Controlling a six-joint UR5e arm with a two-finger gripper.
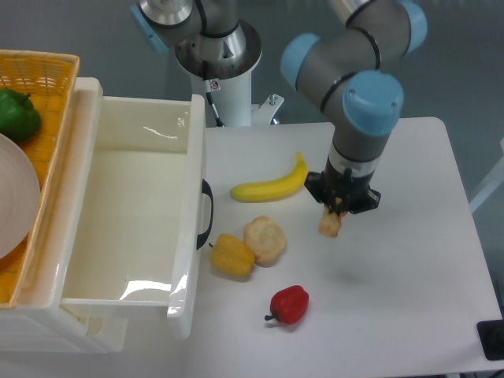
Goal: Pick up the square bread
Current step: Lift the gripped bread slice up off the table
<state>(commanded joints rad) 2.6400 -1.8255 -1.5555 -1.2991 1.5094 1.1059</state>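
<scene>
Orange wicker shows at the far left, where a basket [47, 67] holds a green pepper [17, 114] and the curved edge of a pale plate [16, 197]. Right of the basket sits a white plastic bin [193, 236], with a dark handle on the side that faces the food. Taking the banana [272, 186] as the landmark on the white tabletop [409, 315]: it lies just right of the bin's handle, its tip rising toward the right. Below the banana, a yellow pepper [231, 256] rests touching a lumpy cream bun [264, 240], and further below, nearer the front edge, lies a red pepper [289, 304].

Right of the banana's raised tip, the gripper [339, 206] hangs from the grey and blue arm [358, 102], pointing straight down. Its jaws are clamped on the square bread [331, 224], which hangs clear above the tabletop with a faint shadow below and to its right. The slice stands on edge, its long axis close to vertical and leaning slightly, the upper end hidden between the jaws and the lower end pointing down and a little left, toward the bun. Its cream face and tan crust are small and blurred.
</scene>
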